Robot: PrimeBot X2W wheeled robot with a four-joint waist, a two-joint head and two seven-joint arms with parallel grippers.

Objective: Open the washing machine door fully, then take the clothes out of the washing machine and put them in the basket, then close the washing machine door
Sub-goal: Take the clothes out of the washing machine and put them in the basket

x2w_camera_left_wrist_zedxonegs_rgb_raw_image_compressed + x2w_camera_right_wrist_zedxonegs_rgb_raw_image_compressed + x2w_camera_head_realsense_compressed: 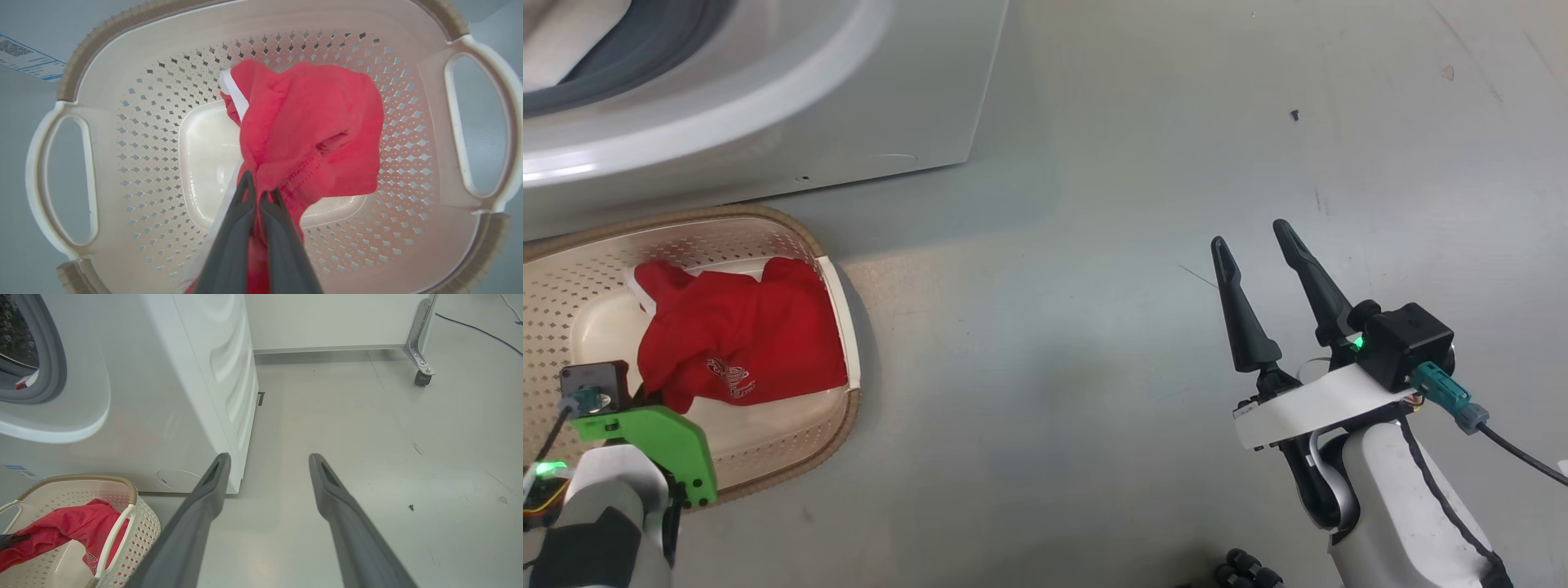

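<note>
Risk noted: our left gripper (261, 185) is pinched tight on the clothes (310, 122), which hang into the middle of the basket (143, 134) and lean toward one handle side, so we judge the cloth could cling to that gripper on release and drag out over the edge; the right gripper (1250, 233) gapes empty.
</note>
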